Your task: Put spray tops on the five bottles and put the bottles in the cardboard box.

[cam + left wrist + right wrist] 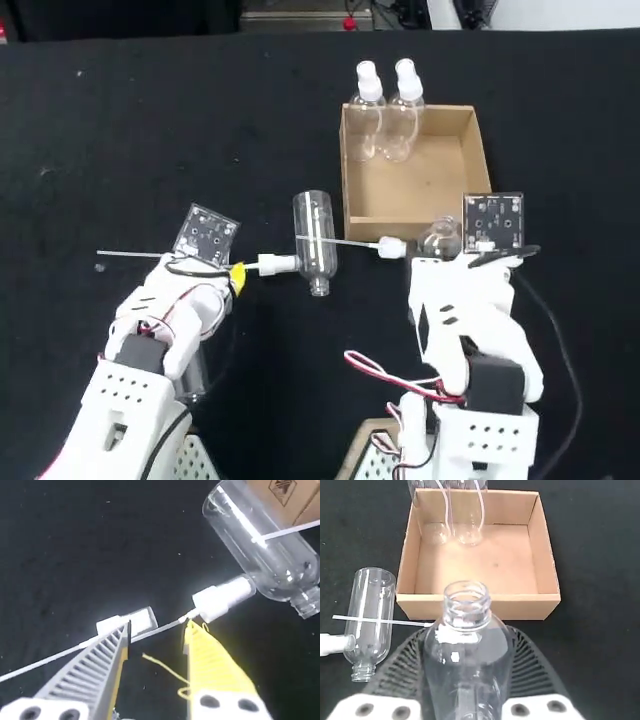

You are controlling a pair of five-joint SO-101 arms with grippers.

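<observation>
Two robot arms on a black tabletop, seen from above and from each wrist. Both arms are mine and rise from the near edge.

My left arm leans in from the near-left corner, wrist low and pointing toward the middle of the tabletop. My left gripper is open, its grey and yellow fingers apart. The thin tube of a spray top passes between the tips, unclamped. The tube trails off toward the left edge. The top's white head touches the side of a lying bottle, which is clear and uncapped, with its neck toward the near edge.

My right arm rises right of centre and points at the far edge. My right gripper is closed around a held bottle, upright with an open neck. Just beside it lies a second spray top, whose tube rests across the lying bottle.

Just past the held bottle, the near wall of the cardboard box stands in the way. In the box's far-left corner stand a first capped bottle and a second capped bottle, side by side.
</observation>
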